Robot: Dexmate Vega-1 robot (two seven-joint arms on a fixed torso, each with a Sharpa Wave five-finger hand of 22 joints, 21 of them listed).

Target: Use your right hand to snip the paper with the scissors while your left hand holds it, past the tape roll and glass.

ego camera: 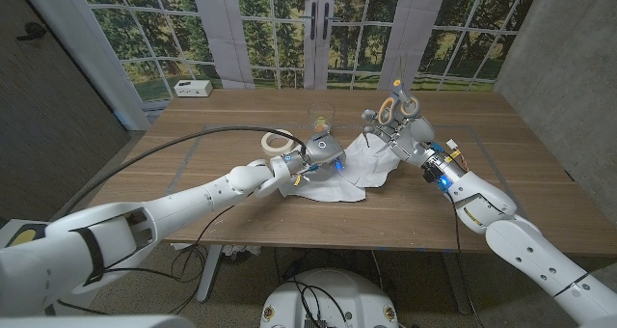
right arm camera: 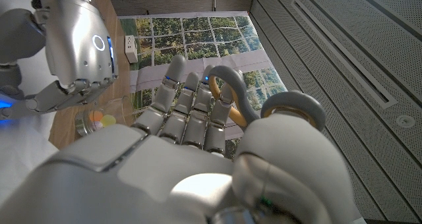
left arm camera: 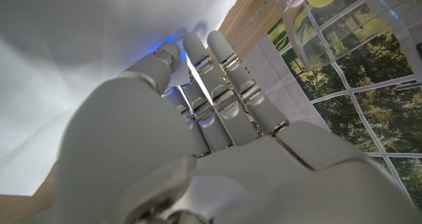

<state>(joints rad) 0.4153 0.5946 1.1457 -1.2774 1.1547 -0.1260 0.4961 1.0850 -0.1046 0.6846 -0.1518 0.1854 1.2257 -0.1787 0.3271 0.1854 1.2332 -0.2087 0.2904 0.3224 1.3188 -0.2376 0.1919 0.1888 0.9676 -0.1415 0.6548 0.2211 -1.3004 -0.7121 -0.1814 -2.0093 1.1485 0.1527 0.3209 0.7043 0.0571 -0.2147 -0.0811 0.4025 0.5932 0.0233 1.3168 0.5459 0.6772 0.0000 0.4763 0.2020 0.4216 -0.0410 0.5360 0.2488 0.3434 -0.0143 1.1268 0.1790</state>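
Note:
A crumpled white paper lies at the table's middle. My left hand holds its left part, with the fingers laid against the white sheet. My right hand grips the scissors by their yellow and grey handles, raised over the paper's right edge; the blades point up. The tape roll lies just left of my left hand. The clear glass stands behind the left hand, and the same glass has coloured bits in it. The left hand also shows beyond my right hand.
A small white box sits at the table's far left corner. Thin tape lines mark the wooden table. Black cables run along my left arm. Windows with trees stand behind the table.

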